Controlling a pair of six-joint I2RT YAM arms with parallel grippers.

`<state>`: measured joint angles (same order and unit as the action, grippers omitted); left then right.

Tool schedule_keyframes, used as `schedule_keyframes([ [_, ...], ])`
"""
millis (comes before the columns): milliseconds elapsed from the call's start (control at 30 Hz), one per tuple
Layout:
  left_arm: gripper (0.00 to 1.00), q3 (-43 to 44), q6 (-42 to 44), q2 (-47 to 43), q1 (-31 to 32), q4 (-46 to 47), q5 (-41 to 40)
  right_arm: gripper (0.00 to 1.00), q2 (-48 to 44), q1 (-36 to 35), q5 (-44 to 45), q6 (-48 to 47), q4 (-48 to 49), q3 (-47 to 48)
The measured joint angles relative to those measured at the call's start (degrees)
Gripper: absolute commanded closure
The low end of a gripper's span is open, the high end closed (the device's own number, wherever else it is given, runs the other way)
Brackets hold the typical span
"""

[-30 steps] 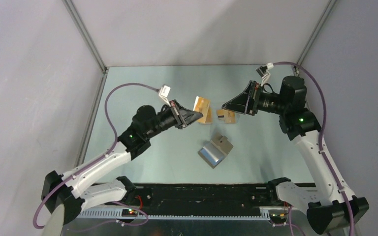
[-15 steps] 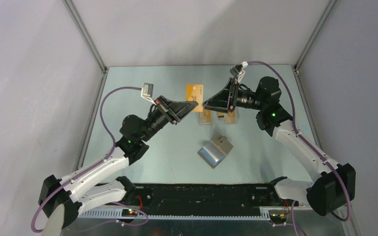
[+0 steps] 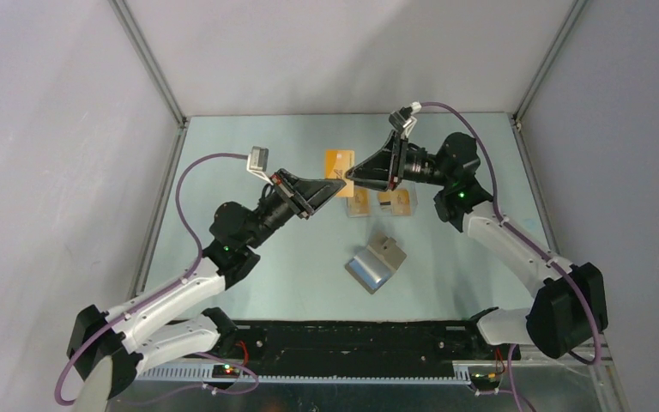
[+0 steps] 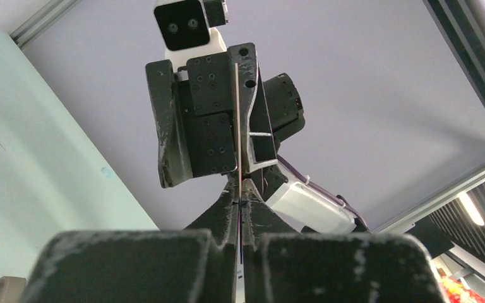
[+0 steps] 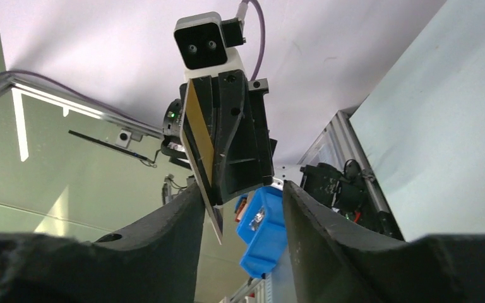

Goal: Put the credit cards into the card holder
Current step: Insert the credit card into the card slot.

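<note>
Left hand (image 3: 335,185) clamped on lower end of orange-gold rectangular plastic credit card (image 3: 338,160), upright in mid-air above far tabletop (image 3: 249,154). Right hand (image 3: 352,175) faced it, fingers apart, card seemingly just inside gap. Card's long axis ran at a steep slant to left hand. Flat grey-taupe folding card holder (image 3: 376,263) lay well apart, toward bases. Could not tell if right fingers touched card. Card edge-on in left wrist view.

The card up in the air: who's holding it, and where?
The left fingers pinch the card by one end; the right fingers are open, not gripping.
</note>
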<state>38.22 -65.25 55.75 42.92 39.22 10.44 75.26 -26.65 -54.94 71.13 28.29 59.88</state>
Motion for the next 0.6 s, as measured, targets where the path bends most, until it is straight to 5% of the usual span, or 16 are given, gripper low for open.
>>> schedule_keyframes([
  [267, 1.0, -0.94, -0.68, 0.31, 0.11, 0.26, -0.15, 0.74, 1.29, -1.46, -0.02, 2.49, 2.1, 1.07],
  [400, 1.0, -0.94, -0.76, 0.74, 0.11, 0.42, -0.2, 0.97, 2.16, -1.84, -0.24, 3.69, 3.26, 1.51],
  [467, 0.85, -0.98, -0.83, 0.87, 0.11, 0.46, -0.26, 1.0, 2.47, -1.97, -0.61, 3.98, 3.56, 1.75],
  [500, 0.59, -0.98, -0.83, 0.87, 0.11, 0.55, -0.26, 1.0, 2.54, -1.97, -0.66, 3.93, 3.58, 1.75],
  [567, 0.31, -0.98, -0.63, 0.85, 0.13, 0.66, -0.22, 1.0, 2.58, -1.99, -0.9, 3.87, 3.48, 1.77],
  [600, 0.26, -1.01, -1.01, 0.85, 0.17, 0.63, -0.22, 1.0, 2.58, -1.99, -1.09, 3.82, 3.41, 1.77],
])
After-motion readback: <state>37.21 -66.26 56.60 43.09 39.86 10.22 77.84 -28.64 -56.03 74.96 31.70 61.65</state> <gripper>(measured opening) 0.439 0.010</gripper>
